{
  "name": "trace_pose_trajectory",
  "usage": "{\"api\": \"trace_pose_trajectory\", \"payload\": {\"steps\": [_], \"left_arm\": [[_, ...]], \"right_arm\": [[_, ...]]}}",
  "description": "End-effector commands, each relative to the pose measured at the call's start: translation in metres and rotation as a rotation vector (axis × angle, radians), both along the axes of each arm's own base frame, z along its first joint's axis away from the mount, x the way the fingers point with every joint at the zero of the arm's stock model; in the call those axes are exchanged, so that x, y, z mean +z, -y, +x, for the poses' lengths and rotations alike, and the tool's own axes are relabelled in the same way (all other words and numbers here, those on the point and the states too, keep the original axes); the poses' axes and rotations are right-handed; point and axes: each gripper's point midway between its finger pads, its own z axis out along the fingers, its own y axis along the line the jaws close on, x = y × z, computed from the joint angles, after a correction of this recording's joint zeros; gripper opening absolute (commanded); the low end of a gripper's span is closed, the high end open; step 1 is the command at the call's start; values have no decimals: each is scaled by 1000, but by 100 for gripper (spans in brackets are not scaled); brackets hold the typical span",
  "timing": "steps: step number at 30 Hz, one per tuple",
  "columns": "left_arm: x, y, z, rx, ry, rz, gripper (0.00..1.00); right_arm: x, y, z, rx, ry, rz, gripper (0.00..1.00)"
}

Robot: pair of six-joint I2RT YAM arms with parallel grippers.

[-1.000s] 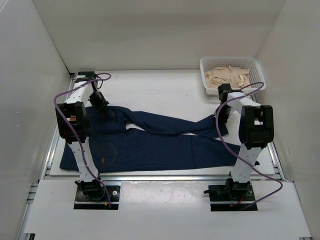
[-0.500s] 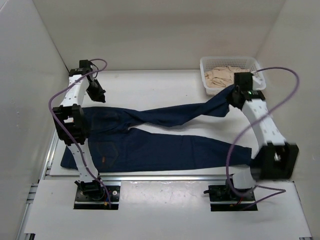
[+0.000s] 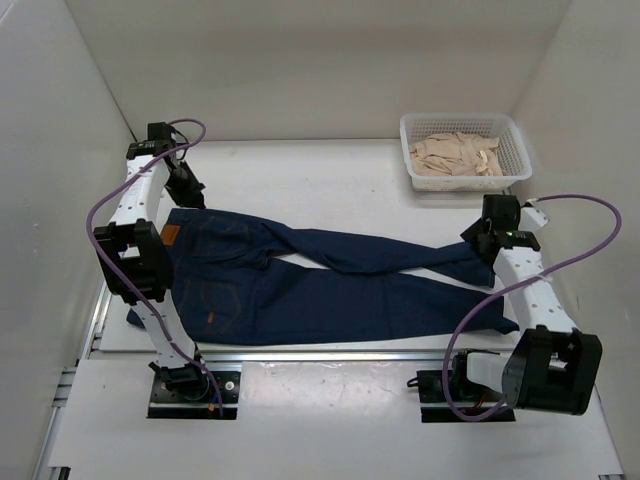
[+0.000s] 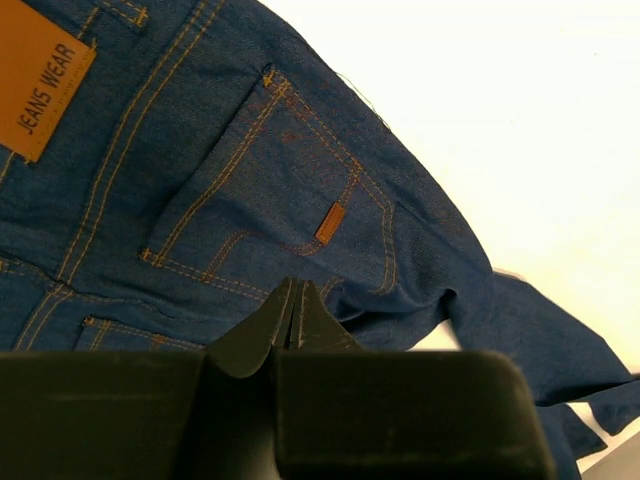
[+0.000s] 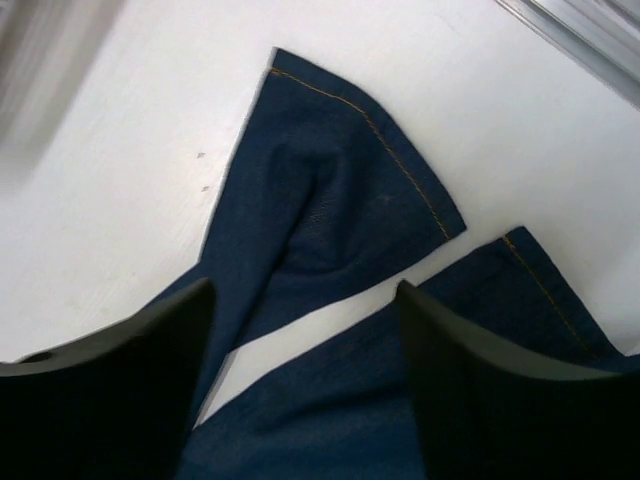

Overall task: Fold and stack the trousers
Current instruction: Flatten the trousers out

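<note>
While the surface point(image 3: 330, 180) carries the trousers point(image 3: 330, 290) spread full-length along its near edge, waistband at the left edge, nothing is folded yet. The right hand point(image 5: 300, 300) gapes wide above a hem, and the left hand point(image 4: 290, 300) is pinched together, seemingly empty.

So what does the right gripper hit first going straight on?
Probably the trousers: the open right gripper aims at one leg near its hem, close to the bare gap between legs. Depth unclear.
</note>
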Motion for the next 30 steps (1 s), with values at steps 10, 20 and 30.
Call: {"api": "trace_pose_trajectory", "payload": {"steps": [10, 20, 30], "left_arm": [[16, 13, -1, -35, 48, -29, 10], [20, 13, -4, -52, 58, -20, 10], [15, 11, -4, -56, 47, -9, 10]], "right_arm": [[-9, -24, 65, 219, -253, 149, 72], [-81, -21, 60, 125, -409, 279, 59], [-96, -17, 93, 154, -378, 272, 0]]}}
